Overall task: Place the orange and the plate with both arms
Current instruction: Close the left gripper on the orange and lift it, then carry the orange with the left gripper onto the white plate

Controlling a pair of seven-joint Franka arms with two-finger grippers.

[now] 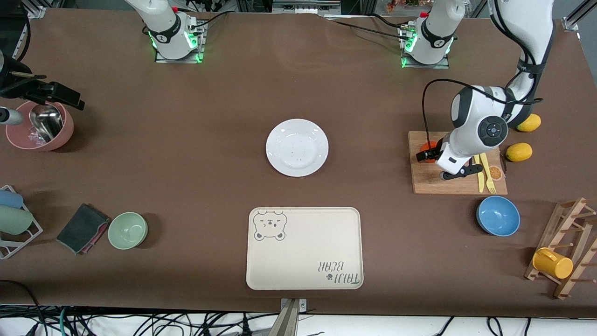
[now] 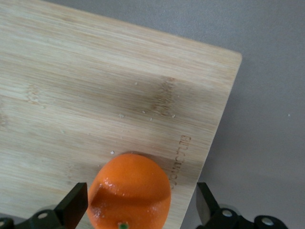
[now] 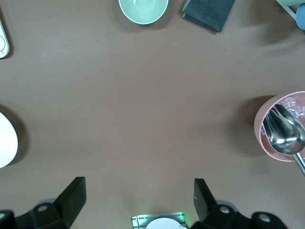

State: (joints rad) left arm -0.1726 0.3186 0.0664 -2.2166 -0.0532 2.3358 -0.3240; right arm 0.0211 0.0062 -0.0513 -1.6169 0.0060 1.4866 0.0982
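Overhead, both grippers' fingers gape — left gripper (image 2: pixel 138 207) astride the orange (image 2: pixel 129 193) on the board (image 2: pixel 95 95), brown table (image 1: pixel 186 154).

One orange (image 1: pixel 426 150), one white plate (image 1: pixel 297 147), one cream bear tray (image 1: pixel 304 248), two lemons (image 1: pixel 518 152), three bowls: blue (image 1: pixel 498 216), green (image 1: pixel 128 230), pink (image 1: pixel 39 127). One wooden cutting board (image 1: pixel 457 179), one yellow mug (image 1: pixel 552 263), one metal scoop (image 1: pixel 45 122).
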